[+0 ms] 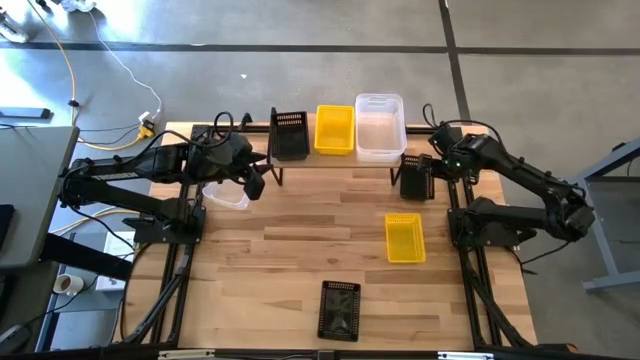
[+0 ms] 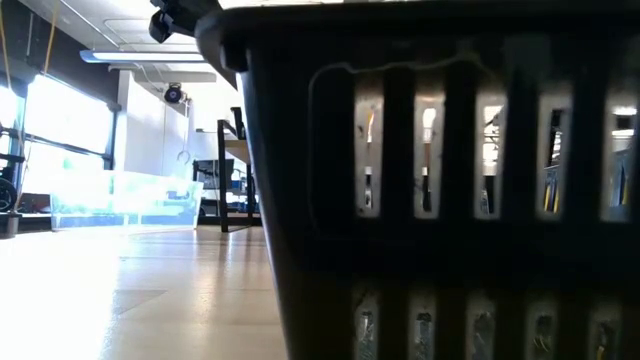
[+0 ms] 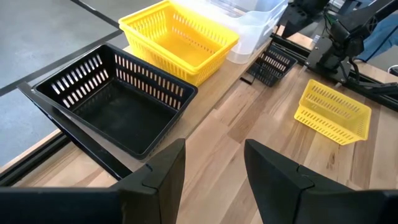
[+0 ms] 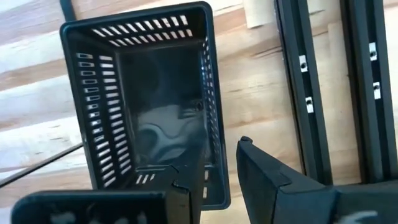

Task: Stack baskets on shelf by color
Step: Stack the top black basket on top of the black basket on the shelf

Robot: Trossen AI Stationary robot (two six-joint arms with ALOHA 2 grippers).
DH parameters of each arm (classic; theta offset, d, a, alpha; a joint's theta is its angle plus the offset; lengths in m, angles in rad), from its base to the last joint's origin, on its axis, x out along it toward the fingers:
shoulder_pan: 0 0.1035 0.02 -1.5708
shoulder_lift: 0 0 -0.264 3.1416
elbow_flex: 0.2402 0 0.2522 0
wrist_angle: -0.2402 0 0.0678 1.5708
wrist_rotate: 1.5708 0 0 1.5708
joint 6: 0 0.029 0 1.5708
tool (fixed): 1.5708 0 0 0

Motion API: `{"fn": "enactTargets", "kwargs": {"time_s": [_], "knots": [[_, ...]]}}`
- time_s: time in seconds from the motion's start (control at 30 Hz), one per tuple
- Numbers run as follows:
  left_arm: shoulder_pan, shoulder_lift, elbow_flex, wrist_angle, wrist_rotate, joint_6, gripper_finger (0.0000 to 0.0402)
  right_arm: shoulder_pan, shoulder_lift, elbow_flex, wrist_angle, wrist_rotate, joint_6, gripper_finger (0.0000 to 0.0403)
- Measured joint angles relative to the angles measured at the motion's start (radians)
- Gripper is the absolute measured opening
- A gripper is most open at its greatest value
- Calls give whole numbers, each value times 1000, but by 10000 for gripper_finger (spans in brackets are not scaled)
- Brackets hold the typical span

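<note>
On the shelf [image 1: 335,158] at the table's far edge stand a black mesh basket [image 1: 289,135] [image 3: 115,102], a yellow basket [image 1: 335,130] [image 3: 180,40] and a clear basket [image 1: 380,127] [image 3: 258,22], side by side on their bases. My left gripper [image 1: 258,185] [image 3: 214,180] hovers open in front of the shelf's left end, touching nothing. My right gripper [image 1: 425,178] [image 4: 221,180] is part open around the wall of a second black basket [image 1: 414,178] [image 4: 149,106] by the shelf's right end. Another clear basket [image 1: 226,196] [image 2: 120,195] sits under my left arm. My right gripper straddles the black basket's long side wall [image 4: 214,149] near one corner. One finger [image 4: 186,186] is inside the basket and the other finger [image 4: 267,180] is outside. The fingers come from above, pointing down. Whether the basket is lifted off the table I cannot tell.
A yellow basket [image 1: 404,238] [image 3: 333,112] lies on the table right of centre. A third black basket [image 1: 339,309] stands near the near edge and fills the low view [image 2: 440,180]. The wooden tabletop [image 1: 300,250] between them is bare. Black frame rails [image 4: 311,93] run beside my right gripper.
</note>
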Motion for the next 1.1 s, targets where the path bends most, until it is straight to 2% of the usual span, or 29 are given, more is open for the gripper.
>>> {"fn": "enactTargets", "kwargs": {"time_s": [0.47, 1.1], "knots": [[0, 0, 0, 0, 0, 0, 154, 0, 122, 0, 29, -11, 21, 78], [0, 0, 0, -1, 0, 0, 154, 0, 334, 0, 63, -22, -42, 78]]}}
